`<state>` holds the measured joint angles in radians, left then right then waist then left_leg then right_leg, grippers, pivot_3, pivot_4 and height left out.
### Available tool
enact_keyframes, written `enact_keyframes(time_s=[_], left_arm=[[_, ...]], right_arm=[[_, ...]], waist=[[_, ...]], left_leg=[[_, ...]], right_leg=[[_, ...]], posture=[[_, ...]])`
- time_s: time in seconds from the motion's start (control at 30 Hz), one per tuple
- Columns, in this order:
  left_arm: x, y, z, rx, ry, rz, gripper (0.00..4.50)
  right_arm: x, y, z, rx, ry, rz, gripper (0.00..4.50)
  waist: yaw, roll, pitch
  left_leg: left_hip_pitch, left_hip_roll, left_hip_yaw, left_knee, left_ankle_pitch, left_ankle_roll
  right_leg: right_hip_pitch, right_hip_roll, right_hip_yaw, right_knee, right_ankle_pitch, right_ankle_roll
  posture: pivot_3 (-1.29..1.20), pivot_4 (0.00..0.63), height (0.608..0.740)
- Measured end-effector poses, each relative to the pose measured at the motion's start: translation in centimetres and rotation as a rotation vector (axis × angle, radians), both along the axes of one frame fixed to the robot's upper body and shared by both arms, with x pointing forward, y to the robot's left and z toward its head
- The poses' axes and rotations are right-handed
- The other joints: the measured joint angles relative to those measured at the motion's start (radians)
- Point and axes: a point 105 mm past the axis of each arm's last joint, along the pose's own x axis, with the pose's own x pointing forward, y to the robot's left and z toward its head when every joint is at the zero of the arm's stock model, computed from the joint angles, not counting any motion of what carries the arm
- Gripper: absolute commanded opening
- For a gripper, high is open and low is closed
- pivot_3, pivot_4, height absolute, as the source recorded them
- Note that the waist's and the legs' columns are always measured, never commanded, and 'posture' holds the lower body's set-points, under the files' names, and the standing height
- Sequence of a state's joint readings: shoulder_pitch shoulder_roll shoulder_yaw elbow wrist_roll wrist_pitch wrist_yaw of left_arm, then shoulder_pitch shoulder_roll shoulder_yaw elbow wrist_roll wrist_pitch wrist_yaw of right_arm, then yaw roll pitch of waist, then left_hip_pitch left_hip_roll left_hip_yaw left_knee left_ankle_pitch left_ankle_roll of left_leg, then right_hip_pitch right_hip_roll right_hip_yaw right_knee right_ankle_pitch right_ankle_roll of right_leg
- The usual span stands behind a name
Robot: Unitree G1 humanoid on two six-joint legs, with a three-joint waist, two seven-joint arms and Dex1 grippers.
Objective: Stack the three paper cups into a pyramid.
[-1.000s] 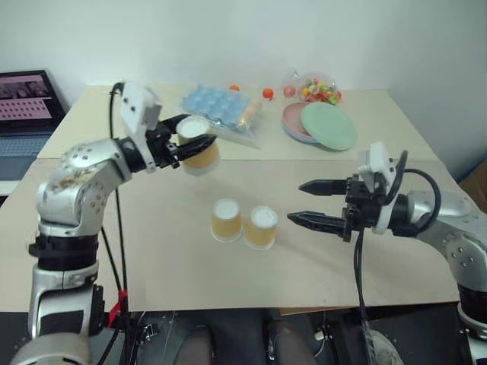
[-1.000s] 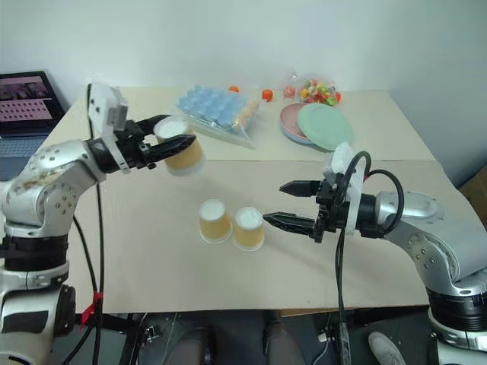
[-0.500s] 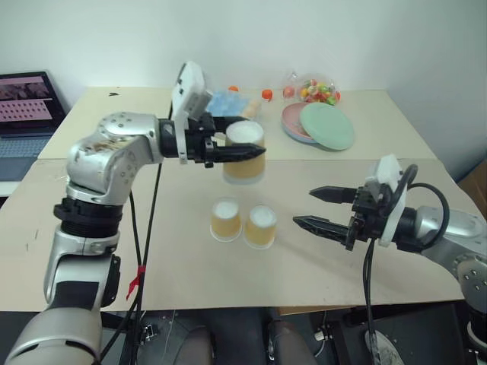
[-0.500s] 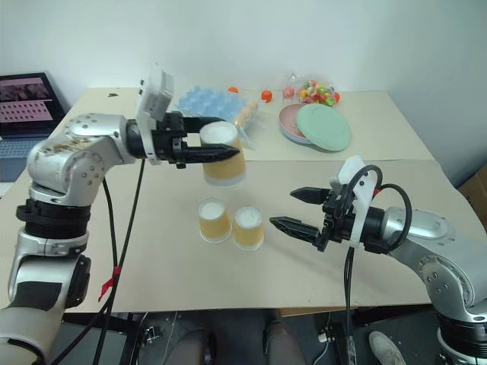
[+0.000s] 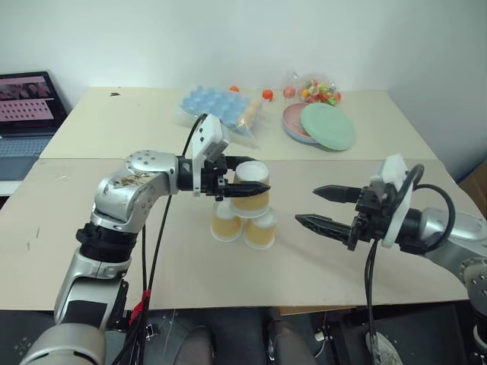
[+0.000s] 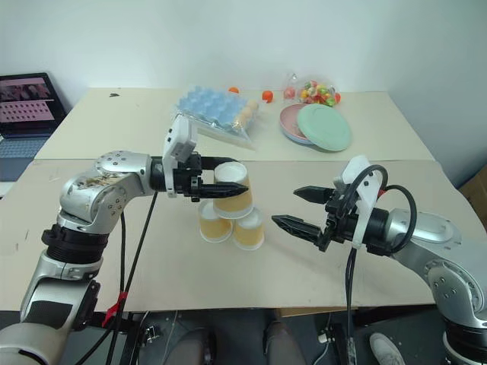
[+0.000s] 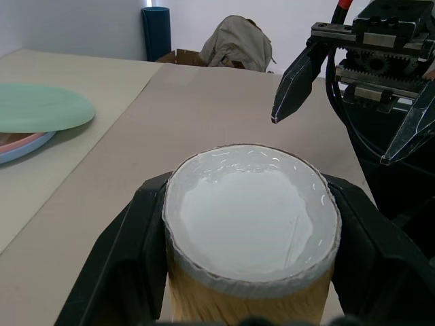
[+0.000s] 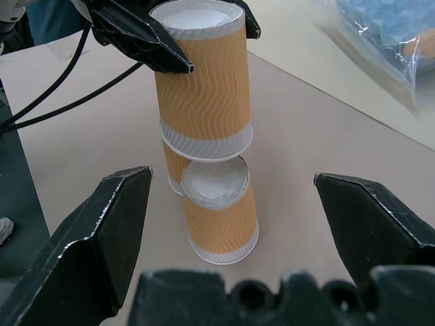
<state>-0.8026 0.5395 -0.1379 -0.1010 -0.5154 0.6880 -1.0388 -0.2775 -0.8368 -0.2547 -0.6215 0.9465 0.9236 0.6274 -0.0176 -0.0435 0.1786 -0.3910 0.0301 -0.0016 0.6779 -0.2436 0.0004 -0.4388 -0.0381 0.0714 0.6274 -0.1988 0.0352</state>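
Two paper cups (image 5: 226, 222) (image 5: 261, 228) stand upside down, side by side, at the table's middle. The third paper cup (image 5: 249, 196), also upside down, is directly over the gap between them, with my left gripper (image 5: 256, 175) shut on its sides. Its rim (image 8: 206, 140) is still a little above the tops of the lower cups. In the left wrist view the black fingers (image 7: 129, 244) clasp the held cup (image 7: 251, 224). My right gripper (image 5: 323, 207) hovers open to the right of the stack, pointing at it with nothing between its fingers.
At the back of the table lie a bagged blue egg tray (image 5: 217, 106), a green plate (image 5: 327, 125) on a pink one, a bag of coloured balls (image 5: 313, 90) and a small orange ball (image 5: 268, 93). A laptop (image 5: 27, 103) sits far left.
My left arm has carried the held cup from the back left down and to the right, ending over the two standing cups. The right gripper has stayed open, roughly in place.
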Motion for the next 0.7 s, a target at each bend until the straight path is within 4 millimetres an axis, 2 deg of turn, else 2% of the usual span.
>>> enact_keyframes(time_s=[0.27, 0.7], left_arm=[[0.1, 0.23, -0.23, -0.005, -0.042, 0.044, 2.62], [-0.19, 0.13, -0.93, -0.02, -0.013, 0.041, 2.62]], right_arm=[[0.07, 0.07, 0.29, 0.0, -0.012, 0.002, 4.5], [0.39, -0.03, 0.46, -0.003, -0.018, -0.005, 4.5]], waist=[[0.002, 0.0, 0.0], [0.001, 0.0, 0.0]], left_leg=[[0.0, 0.0, 0.0, 0.0, 0.0, 0.0], [0.0, 0.0, 0.0, 0.0, 0.0, 0.0]], right_leg=[[0.0, 0.0, 0.0, 0.0, 0.0, 0.0], [0.0, 0.0, 0.0, 0.0, 0.0, 0.0]], posture=[[0.0, 0.15, 0.74], [0.0, 0.15, 0.74]])
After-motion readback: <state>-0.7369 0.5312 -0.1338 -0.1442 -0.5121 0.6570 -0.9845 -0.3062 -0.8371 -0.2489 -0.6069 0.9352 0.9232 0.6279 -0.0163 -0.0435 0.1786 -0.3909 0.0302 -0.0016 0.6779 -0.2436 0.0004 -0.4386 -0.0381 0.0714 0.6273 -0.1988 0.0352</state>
